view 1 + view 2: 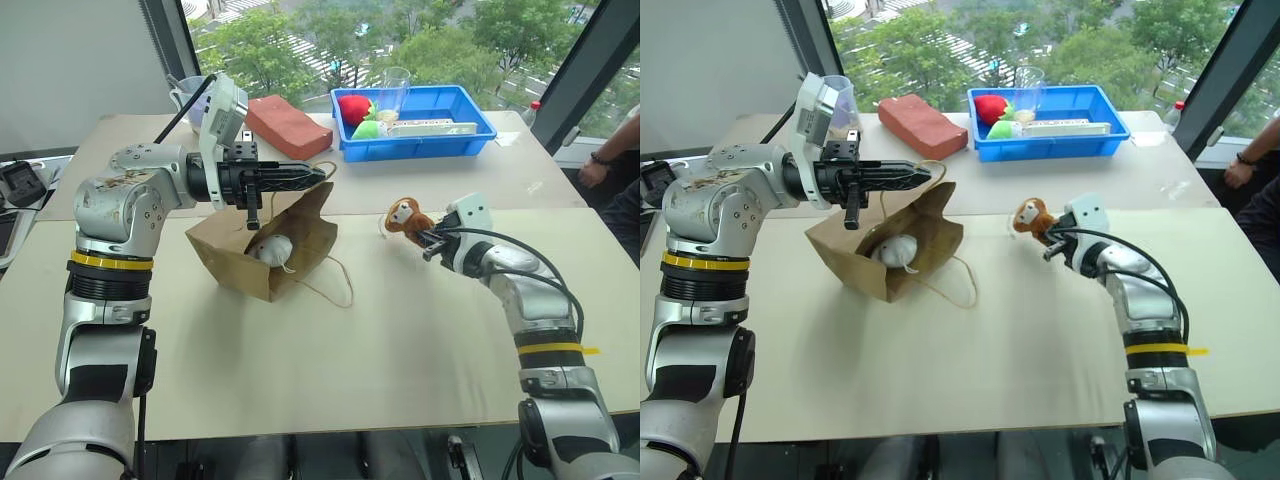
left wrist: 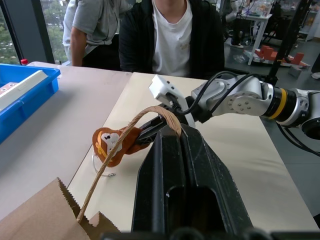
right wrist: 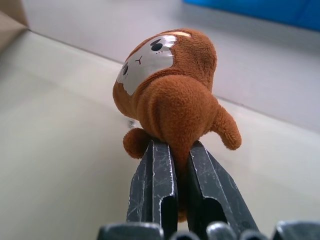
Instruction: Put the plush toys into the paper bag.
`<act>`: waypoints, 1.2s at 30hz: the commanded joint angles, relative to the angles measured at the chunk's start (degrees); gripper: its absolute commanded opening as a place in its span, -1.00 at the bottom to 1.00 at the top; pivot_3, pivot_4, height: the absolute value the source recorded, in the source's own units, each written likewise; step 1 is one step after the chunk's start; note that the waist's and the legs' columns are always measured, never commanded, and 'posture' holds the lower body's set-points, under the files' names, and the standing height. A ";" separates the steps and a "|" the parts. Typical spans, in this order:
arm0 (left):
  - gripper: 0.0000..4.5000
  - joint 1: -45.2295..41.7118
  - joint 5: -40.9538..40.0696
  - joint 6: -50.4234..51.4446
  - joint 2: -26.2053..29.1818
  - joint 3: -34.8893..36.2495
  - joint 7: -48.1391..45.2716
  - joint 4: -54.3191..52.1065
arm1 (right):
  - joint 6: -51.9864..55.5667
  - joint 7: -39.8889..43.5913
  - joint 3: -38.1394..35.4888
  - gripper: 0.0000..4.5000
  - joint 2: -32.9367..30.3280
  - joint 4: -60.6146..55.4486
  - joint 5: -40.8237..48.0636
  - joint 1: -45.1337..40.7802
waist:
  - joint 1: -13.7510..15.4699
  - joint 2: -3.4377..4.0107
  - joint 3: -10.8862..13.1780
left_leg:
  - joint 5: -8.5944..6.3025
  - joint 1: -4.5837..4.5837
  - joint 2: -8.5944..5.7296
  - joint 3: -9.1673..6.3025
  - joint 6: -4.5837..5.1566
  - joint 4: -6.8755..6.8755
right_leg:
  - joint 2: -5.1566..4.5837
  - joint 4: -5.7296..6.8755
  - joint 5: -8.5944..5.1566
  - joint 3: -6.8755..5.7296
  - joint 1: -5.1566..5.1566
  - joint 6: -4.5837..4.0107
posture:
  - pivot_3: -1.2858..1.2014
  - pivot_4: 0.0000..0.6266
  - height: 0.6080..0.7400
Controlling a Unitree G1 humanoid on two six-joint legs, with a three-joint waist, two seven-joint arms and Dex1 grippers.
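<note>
Left hand [image 1: 318,176] clamped on handle of paper bag [image 1: 300,245], mouth held up; white toy [image 1: 272,249] inside. Right hand [image 3: 172,150] pinching brown monkey [image 1: 406,217] by rump, at bag's 3 o'clock on worktop [image 1: 400,330]. Risk: thin pinch slips, monkey drops short; handle could tear.

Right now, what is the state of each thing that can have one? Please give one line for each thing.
Paper bag: mouth open, one cord handle held up by the left hand.
White plush toy: inside the bag.
Monkey plush toy: outside the bag, pinched by the right hand.
Left hand: shut on the bag's handle.
Right hand: shut on the monkey.
Blue bin: holds red and green soft items.
</note>
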 commanded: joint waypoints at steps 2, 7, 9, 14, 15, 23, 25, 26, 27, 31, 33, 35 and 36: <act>-1.00 -1.71 -0.37 -0.53 0.56 0.53 -0.29 -0.53 | 10.69 6.07 0.46 -0.99 -4.85 -15.05 6.98 0.93 | 0.12 0.00 0.00 | -0.01 -0.02 0.01 -0.02 0.01 0.01 | 0.00 0.01 0.00 -0.02 -0.01 0.00 | 0.03 -0.52 1.00; -1.00 -2.16 -0.33 -0.69 0.18 0.21 -0.58 -0.07 | 17.17 6.26 4.37 -0.99 -4.34 -23.13 10.31 1.09 | 0.41 0.00 0.00 | -0.02 -0.02 0.00 -0.02 0.04 0.06 | 0.00 -0.02 0.00 -0.04 0.05 0.00 | 0.03 -0.52 1.00; -1.00 -2.29 -0.26 -0.81 -0.07 0.00 -0.61 0.08 | 17.84 3.05 6.89 -0.99 -0.20 -22.76 9.61 -0.87 | 0.21 0.00 0.00 | -0.02 0.00 0.00 0.00 0.04 0.08 | 0.01 0.00 0.00 -0.03 0.05 0.00 | 0.03 -0.52 1.00; -1.00 -2.61 -0.25 -0.90 -0.30 -0.18 -0.88 0.42 | 16.41 -2.15 10.93 -0.99 8.12 -17.40 6.91 -5.82 | -0.06 0.00 0.00 | 0.01 0.00 -0.01 -0.01 -0.02 0.07 | 0.01 0.11 0.00 -0.02 -0.04 0.00 | 0.03 -0.52 1.00; -1.00 -2.61 -0.23 -0.90 -0.26 -0.22 -0.95 0.36 | 15.70 -2.76 11.60 -0.99 9.40 -15.91 6.36 -6.73 | 0.01 0.00 0.00 | 0.01 0.00 -0.01 -0.01 -0.02 0.07 | 0.01 0.10 0.00 -0.02 -0.04 0.00 | 0.03 -0.52 1.00; -1.00 -1.96 -1.11 0.18 0.17 0.04 -1.15 -1.26 | 6.89 -6.23 13.14 -0.99 16.10 -1.96 1.11 -12.26 | 0.12 0.00 0.00 | 0.03 -0.02 -0.09 -0.07 -0.05 0.04 | -0.03 0.08 0.00 -0.09 -0.06 0.00 | 0.03 -0.52 1.00; -1.00 -1.52 -1.50 0.71 0.28 0.09 -1.12 -2.18 | 5.10 -6.29 13.54 -0.99 17.53 0.62 0.27 -12.89 | -0.11 0.01 0.00 | 0.04 -0.02 -0.11 -0.07 -0.06 0.02 | -0.01 0.08 0.00 -0.09 -0.07 0.00 | 0.03 -0.52 1.00; -1.00 -1.42 -1.62 0.90 0.29 0.11 -1.08 -2.48 | 4.03 -6.25 13.74 -0.99 18.14 1.92 -0.17 -13.06 | -0.19 0.01 0.00 | 0.04 -0.02 -0.10 -0.07 -0.07 0.02 | 0.00 0.09 0.00 -0.09 -0.08 0.00 | 0.03 -0.52 1.00; -1.00 -1.42 -1.65 1.02 0.28 0.13 -1.08 -2.56 | 3.03 -6.21 13.76 -0.99 18.68 3.28 -0.56 -13.30 | -0.27 0.01 0.00 | 0.04 -0.02 -0.10 -0.08 -0.07 0.01 | 0.01 0.09 0.00 -0.09 -0.08 0.00 | 0.03 -0.52 1.00; -1.00 -1.42 -1.63 1.46 0.04 0.17 -0.94 -2.92 | 1.62 -5.18 12.96 -0.15 20.22 6.06 -0.45 -13.73 | -0.32 0.02 0.00 | 0.05 -0.01 -0.08 -0.08 -0.08 -0.01 | 0.01 0.11 0.00 -0.08 -0.09 0.00 | 0.03 -0.52 1.00; -1.00 -1.41 -1.59 1.52 0.02 0.18 -0.98 -2.93 | 1.54 -4.55 12.88 0.17 20.58 5.88 -0.19 -13.90 | -0.30 0.02 0.01 | 0.05 -0.01 -0.07 -0.09 -0.08 0.00 | 0.00 0.11 0.00 -0.09 -0.09 0.00 | 0.03 -0.52 1.00; -1.00 -1.42 -1.49 1.41 -0.04 0.13 -1.03 -2.79 | 1.62 -3.90 12.83 0.46 20.93 5.41 0.13 -14.06 | -0.33 0.02 0.01 | 0.05 -0.01 -0.06 -0.09 -0.08 0.00 | 0.00 0.11 0.00 -0.08 -0.09 0.00 | 0.03 -0.52 1.00; -1.00 -1.47 -1.44 1.33 -0.12 0.09 -1.04 -2.66 | 1.67 -3.51 12.84 0.62 21.12 5.27 0.29 -14.11 | -0.34 0.02 0.01 | 0.05 -0.01 -0.06 -0.09 -0.08 -0.01 | 0.00 0.11 0.00 -0.08 -0.10 0.00 | 0.03 -0.52 1.00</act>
